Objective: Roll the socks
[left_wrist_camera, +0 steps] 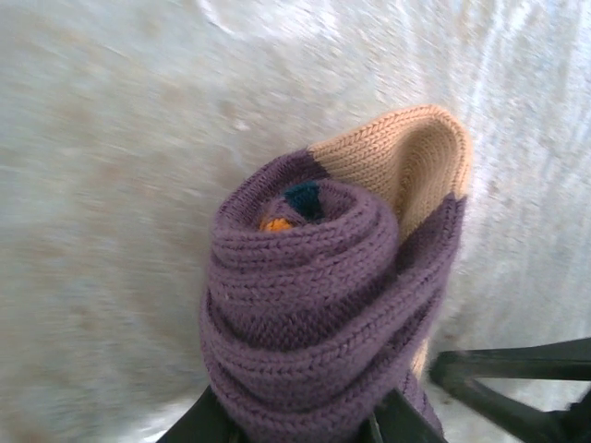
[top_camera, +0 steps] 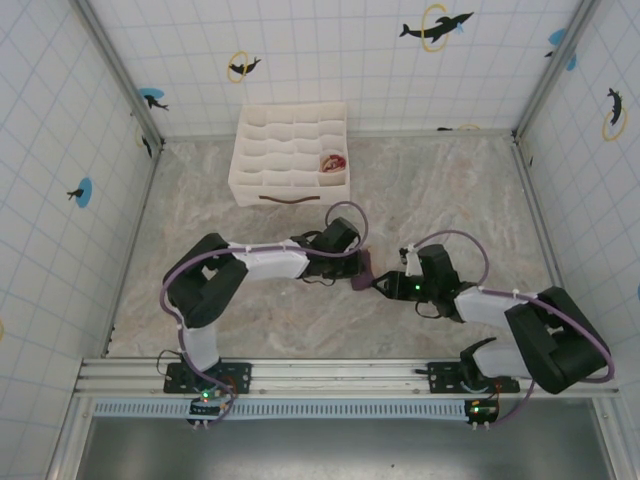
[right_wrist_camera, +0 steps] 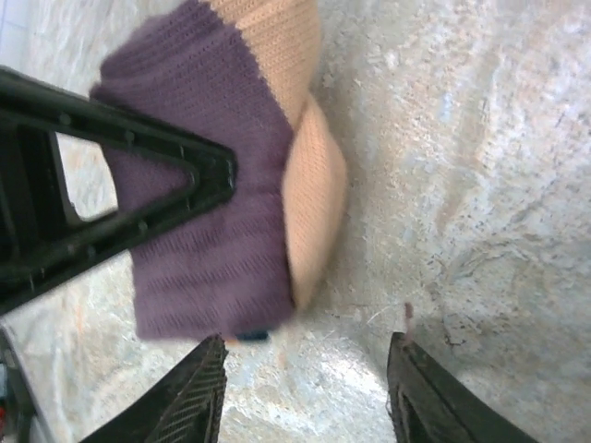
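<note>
Left fingers (left_wrist_camera: 199, 423) are clamped nearly closed on a rolled purple knitted sock with a tan toe (left_wrist_camera: 305, 305). Both finger tips press into the bottom of the roll, one on each side. From the left wrist the coil end faces the camera: tight spiral, with a spot of orange and a spot of dark teal in the centre. The tan toe section sticks out past the roll on the far right side of the left fingers. Right fingers (right_wrist_camera: 199, 392) stand apart with only bare marbled beige tabletop (top_camera: 450, 200) between them, gripping nothing. In the right wrist view the same sock (right_wrist_camera: 212, 268) lies just ahead of the right fingers, offset toward the left one and not in the gap. Purple part is on the left, tan part bulges to the right. One black triangular left finger (right_wrist_camera: 120, 203) crosses over the purple part there. From the left wrist, a black right finger (left_wrist_camera: 517, 369) shows low on the right, just beside the roll; can't tell if it touches. From above, the sock (top_camera: 361, 268) sits on the tabletop between the left fingers (top_camera: 350, 250) and the right fingers (top_camera: 385, 285), roughly mid-table. White fabric organiser box with gridded compartments (top_camera: 290, 195) stands well beyond the left fingers, against the far wall. A beige and dark red sock bundle (top_camera: 332, 162) sits in its right-hand column, toward the near side.
</note>
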Controlling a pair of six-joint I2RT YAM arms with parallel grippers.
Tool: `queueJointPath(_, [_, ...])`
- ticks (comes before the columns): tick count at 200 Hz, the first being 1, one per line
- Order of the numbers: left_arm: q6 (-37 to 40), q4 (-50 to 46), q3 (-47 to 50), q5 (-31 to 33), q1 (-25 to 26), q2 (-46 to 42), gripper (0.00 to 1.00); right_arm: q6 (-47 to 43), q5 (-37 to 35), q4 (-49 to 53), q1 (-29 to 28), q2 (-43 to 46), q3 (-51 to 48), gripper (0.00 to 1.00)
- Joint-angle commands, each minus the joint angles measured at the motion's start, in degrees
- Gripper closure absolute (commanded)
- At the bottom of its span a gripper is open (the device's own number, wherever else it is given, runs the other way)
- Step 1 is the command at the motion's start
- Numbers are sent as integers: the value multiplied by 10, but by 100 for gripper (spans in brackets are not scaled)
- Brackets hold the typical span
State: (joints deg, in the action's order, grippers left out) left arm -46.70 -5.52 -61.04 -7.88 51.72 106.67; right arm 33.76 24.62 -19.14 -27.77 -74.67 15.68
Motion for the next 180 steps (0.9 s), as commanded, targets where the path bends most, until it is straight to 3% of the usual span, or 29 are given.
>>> queueJointPath(1, [70,-102,20,94,-13,-22,100,-15,-21,66,2,27,11,45])
queueJointPath(74, [202,-132,-29,141,-47,-102,100,-17,-37,96,15,61,15,41])
queueJointPath(99, [249,-145,-65,188,-53,-114,100,-14,-34,95,16,59,18,41])
queueJointPath(180, [355,-178,-198,136,-119,-100,100,-16,-35,112,18,79,26,40])
